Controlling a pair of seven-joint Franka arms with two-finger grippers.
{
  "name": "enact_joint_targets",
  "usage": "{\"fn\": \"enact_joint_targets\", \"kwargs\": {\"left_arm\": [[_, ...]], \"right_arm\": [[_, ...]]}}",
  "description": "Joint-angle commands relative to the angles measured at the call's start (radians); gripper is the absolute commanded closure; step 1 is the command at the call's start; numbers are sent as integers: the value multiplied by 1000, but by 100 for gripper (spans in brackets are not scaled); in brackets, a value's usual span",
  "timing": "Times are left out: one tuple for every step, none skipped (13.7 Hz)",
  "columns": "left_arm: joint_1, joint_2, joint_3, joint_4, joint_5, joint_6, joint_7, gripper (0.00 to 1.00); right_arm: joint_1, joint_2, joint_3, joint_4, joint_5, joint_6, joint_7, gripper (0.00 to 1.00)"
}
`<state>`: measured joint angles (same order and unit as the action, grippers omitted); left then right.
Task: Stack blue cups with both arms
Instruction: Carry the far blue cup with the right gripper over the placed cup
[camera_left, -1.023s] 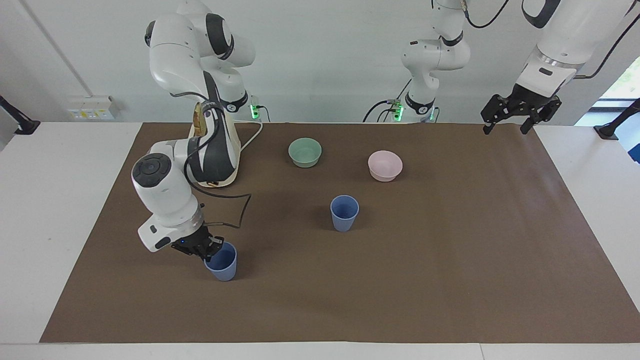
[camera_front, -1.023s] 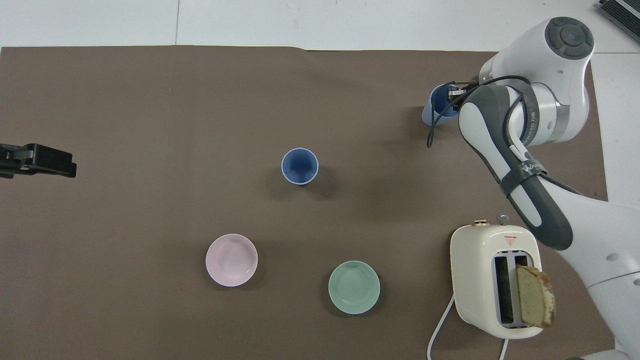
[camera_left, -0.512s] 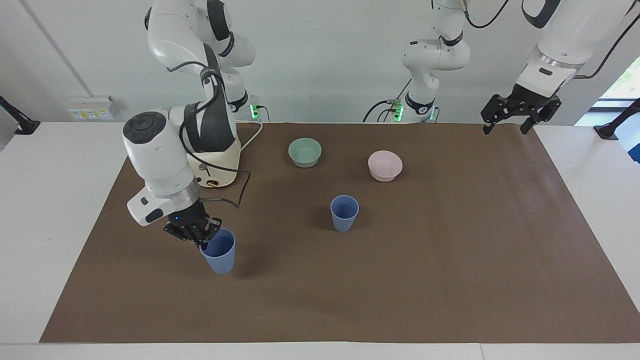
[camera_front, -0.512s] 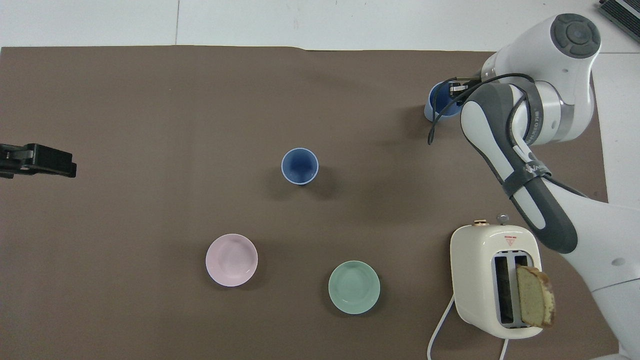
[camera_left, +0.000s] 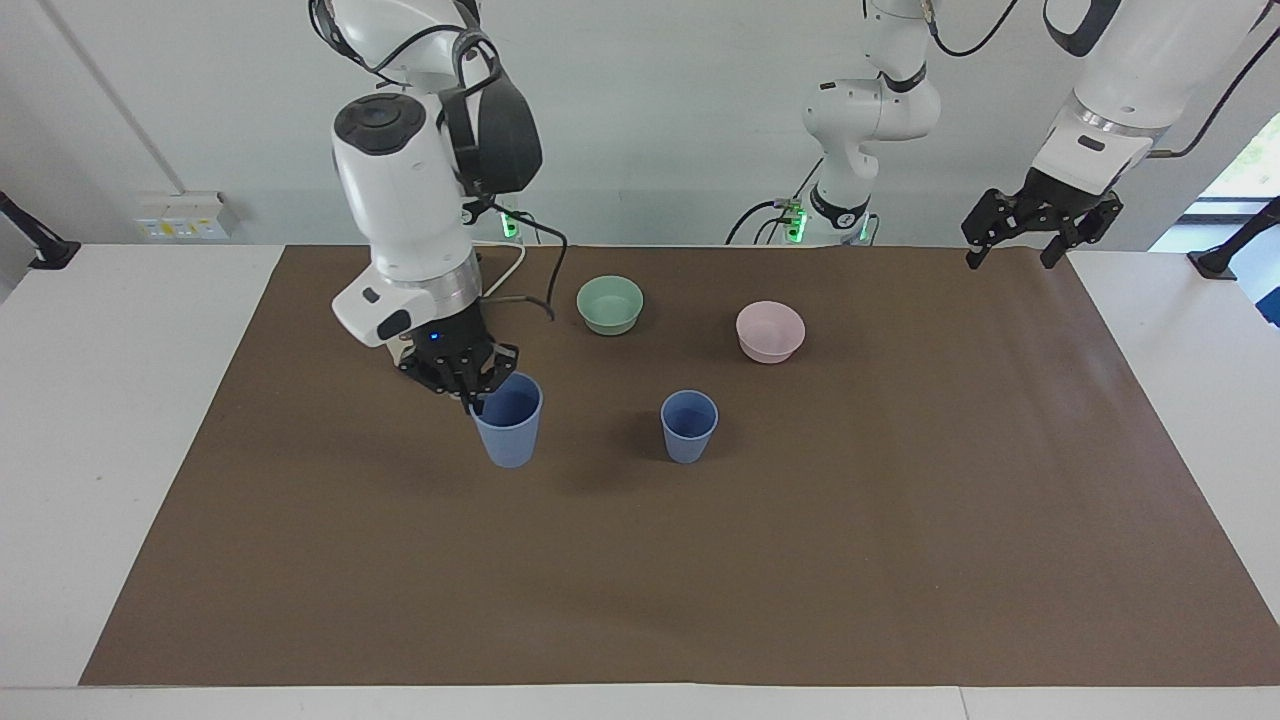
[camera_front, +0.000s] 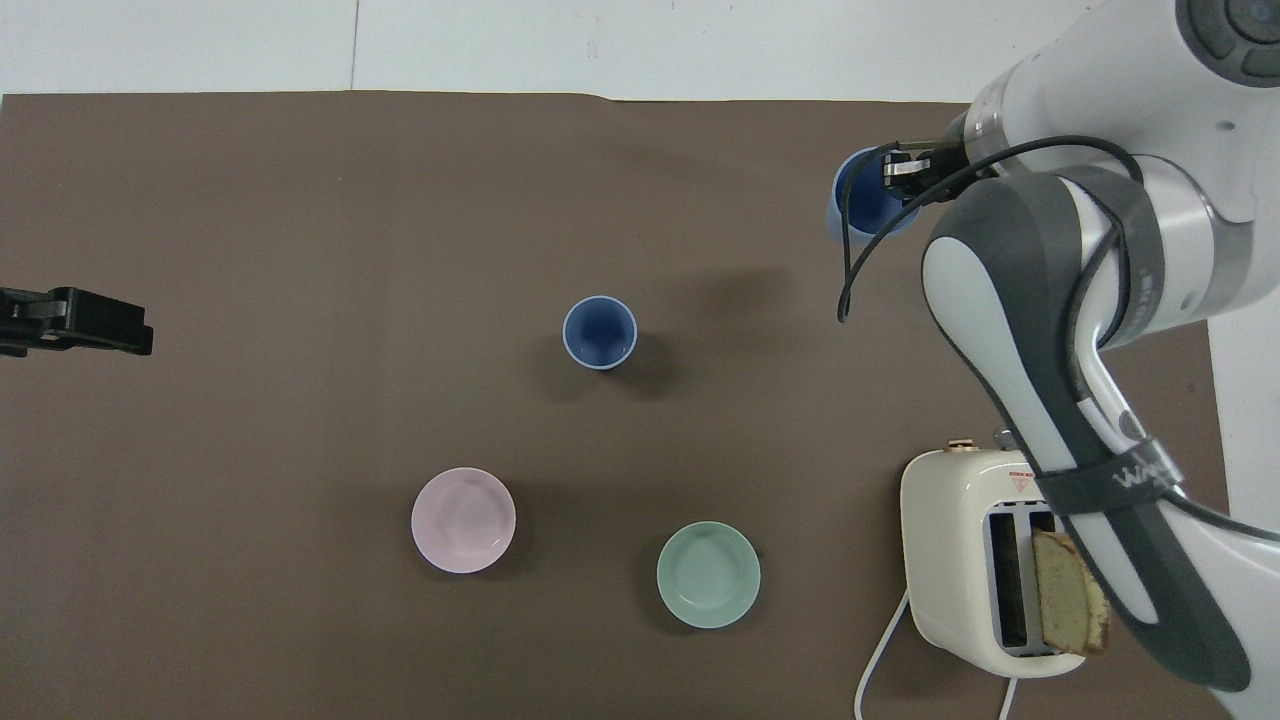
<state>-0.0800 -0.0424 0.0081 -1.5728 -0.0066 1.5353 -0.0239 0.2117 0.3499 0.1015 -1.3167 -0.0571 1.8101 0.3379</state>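
One blue cup (camera_left: 689, 427) stands upright on the brown mat (camera_left: 800, 560) near the table's middle; it also shows in the overhead view (camera_front: 599, 333). My right gripper (camera_left: 478, 396) is shut on the rim of the second blue cup (camera_left: 508, 422) and holds it upright in the air over the mat, toward the right arm's end from the standing cup. That held cup (camera_front: 860, 195) and the right gripper (camera_front: 897, 172) also show in the overhead view. My left gripper (camera_left: 1012, 246) waits open and empty above the mat's edge at the left arm's end (camera_front: 75, 322).
A mint-green bowl (camera_left: 610, 304) and a pink bowl (camera_left: 770, 331) sit nearer to the robots than the standing cup. A cream toaster (camera_front: 950, 520) with a bread slice (camera_front: 1070, 592) stands under the right arm. Two smaller white arms (camera_left: 865, 120) stand at the back.
My right gripper has lifted the blue cup off the mat and carried it up and toward the standing cup. The left arm has not moved.
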Motion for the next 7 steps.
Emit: {"fn": "enact_joint_targets", "kwargs": {"left_arm": [[11, -1, -2, 7, -13, -17, 9, 0], [11, -1, -2, 8, -13, -17, 9, 0], [11, -1, -2, 8, -13, -17, 9, 0], [11, -1, -2, 8, -13, -17, 9, 0], [11, -1, -2, 8, -13, -17, 9, 0], [11, -1, -2, 7, -15, -17, 9, 0], [11, -1, -2, 8, -13, -17, 9, 0]], "right_arm": [[50, -19, -2, -21, 3, 9, 82, 100], [63, -19, 0, -19, 6, 12, 89, 100], [75, -16, 0, -19, 5, 14, 90, 100], [99, -11, 0, -19, 3, 12, 96, 100], [133, -6, 0, -19, 0, 15, 116, 100], [147, -5, 0, -19, -3, 15, 148, 100], [162, 4, 0, -16, -3, 18, 194, 100]]}}
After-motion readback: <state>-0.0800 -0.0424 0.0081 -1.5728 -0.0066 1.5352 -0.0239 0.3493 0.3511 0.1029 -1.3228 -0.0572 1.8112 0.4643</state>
